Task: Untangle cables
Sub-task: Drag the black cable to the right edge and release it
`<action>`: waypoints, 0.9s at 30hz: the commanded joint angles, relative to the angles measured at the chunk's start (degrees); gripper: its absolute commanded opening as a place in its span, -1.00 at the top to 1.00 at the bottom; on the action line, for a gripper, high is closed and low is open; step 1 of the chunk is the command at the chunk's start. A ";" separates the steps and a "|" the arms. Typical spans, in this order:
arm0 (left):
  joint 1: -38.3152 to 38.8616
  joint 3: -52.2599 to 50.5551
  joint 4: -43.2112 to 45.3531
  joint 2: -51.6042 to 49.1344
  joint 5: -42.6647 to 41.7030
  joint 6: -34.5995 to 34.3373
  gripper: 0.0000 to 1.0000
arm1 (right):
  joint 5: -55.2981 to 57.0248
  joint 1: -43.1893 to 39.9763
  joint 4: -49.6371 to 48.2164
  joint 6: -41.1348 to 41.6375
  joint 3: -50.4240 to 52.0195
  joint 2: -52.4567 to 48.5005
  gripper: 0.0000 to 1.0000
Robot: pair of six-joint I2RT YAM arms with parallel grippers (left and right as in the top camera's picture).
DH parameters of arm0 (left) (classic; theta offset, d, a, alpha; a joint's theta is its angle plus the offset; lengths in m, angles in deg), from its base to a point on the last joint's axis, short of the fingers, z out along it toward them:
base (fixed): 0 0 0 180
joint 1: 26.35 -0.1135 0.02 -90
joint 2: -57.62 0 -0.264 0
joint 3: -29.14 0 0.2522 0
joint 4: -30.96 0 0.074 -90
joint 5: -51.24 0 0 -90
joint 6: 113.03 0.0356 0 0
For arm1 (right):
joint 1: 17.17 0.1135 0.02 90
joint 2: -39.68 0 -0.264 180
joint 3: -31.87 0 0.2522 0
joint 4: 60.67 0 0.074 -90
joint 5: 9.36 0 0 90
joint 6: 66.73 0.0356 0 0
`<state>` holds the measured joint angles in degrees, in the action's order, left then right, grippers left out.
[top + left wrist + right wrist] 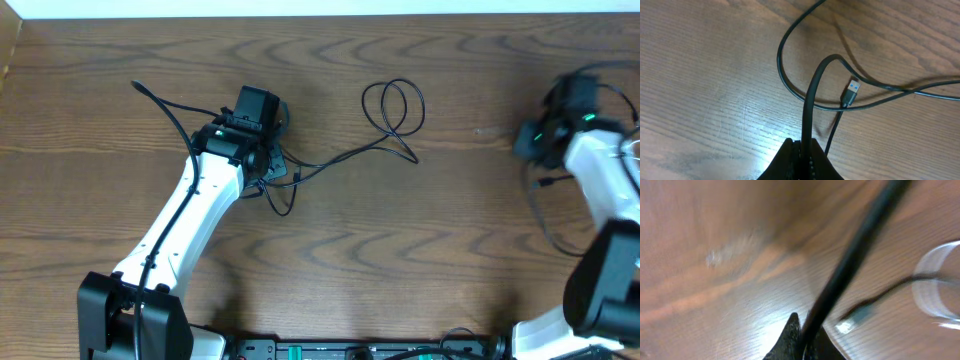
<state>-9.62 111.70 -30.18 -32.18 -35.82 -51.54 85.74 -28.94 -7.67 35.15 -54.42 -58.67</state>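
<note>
Got the left claw pinched shut on the black cable right at the lens, with a blue-tipped plug lying just beyond on the tabletop. Can't tell on the right claw, way too blurry, just a dark cord running up from between its tips. Further out, spotted that black cable curling into loops mid-tabletop, well apart from the right claw.
</note>
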 commanded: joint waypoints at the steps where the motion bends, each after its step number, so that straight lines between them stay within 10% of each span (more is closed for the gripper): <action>1: 0.02 -0.33 -0.13 -0.11 0.04 -0.33 0.85 | 10.60 -3.45 2.49 -0.17 -11.10 6.67 0.98; 9: 0.02 -0.33 -0.15 -0.11 0.04 -0.33 0.85 | 28.17 -16.24 3.39 2.73 -19.93 6.62 0.97; 22: 0.02 -0.33 -0.15 -0.11 0.04 -0.31 0.85 | 16.17 -22.47 -0.24 3.96 -19.93 -6.73 0.84; 27: 0.02 -0.33 -0.15 -0.11 0.04 -0.31 0.85 | 9.49 -22.49 0.02 3.74 -19.93 -8.17 -0.10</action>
<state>-9.62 111.70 -30.20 -32.18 -35.84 -51.54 98.81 -51.19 -7.73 39.06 -74.03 -66.80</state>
